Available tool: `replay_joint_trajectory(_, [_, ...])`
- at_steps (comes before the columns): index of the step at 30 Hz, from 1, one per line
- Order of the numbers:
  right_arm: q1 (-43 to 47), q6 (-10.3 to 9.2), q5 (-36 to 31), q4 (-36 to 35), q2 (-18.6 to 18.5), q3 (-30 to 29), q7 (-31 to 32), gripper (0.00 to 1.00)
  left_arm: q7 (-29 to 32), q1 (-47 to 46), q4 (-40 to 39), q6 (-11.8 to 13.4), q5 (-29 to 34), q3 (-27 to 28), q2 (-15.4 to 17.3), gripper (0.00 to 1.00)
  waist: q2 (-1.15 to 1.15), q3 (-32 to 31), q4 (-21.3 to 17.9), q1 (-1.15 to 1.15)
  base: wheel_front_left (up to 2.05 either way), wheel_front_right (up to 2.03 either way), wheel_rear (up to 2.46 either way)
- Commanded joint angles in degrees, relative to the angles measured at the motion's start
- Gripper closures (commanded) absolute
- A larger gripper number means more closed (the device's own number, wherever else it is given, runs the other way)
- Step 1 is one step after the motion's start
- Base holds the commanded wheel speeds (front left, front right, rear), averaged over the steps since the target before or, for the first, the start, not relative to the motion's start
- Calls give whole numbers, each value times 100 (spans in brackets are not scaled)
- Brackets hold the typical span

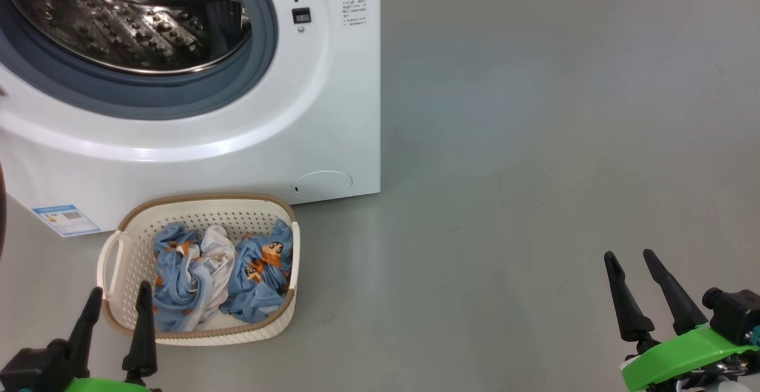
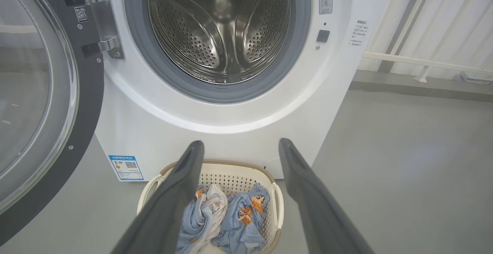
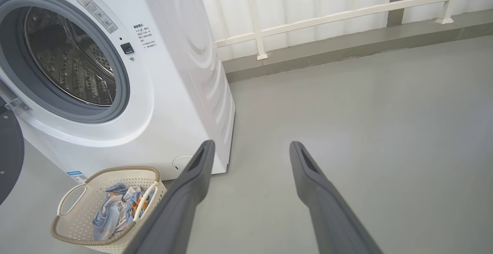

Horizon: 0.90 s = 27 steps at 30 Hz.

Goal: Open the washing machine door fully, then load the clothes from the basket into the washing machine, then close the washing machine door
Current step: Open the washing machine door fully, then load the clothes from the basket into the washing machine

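The white washing machine stands with its steel drum exposed. Its round black washing machine door is swung wide open to the left on its hinge. The cream basket sits on the floor in front of the machine, holding the blue printed and white clothes. My left gripper is open, held level, high above and well back from the basket, with the clothes between its fingers in the left wrist view. My right gripper is open over bare floor, far right of the basket.
Grey floor stretches to the right of the machine. A white railing and a low kerb run along the wall behind it. A blue label sticker marks the machine's lower left front.
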Motion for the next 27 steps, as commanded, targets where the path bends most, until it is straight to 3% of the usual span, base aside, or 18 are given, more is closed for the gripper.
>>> replay_joint_trajectory(1, [51,16,-19,-149,-70,83,-69,0,-37,-84,-163,-14,38,188,153,0,0,3,2,0,0,0,0])
replay_joint_trajectory(17, [16,16,-27,-171,-48,72,-69,0,-37,-146,-97,-14,-229,63,178,0,0,37,44,0,2,-9,7])
replay_joint_trajectory(27, [-43,16,-24,-184,-23,75,-69,0,-37,-248,-133,-14,-276,13,268,0,0,173,32,0,58,-189,131])
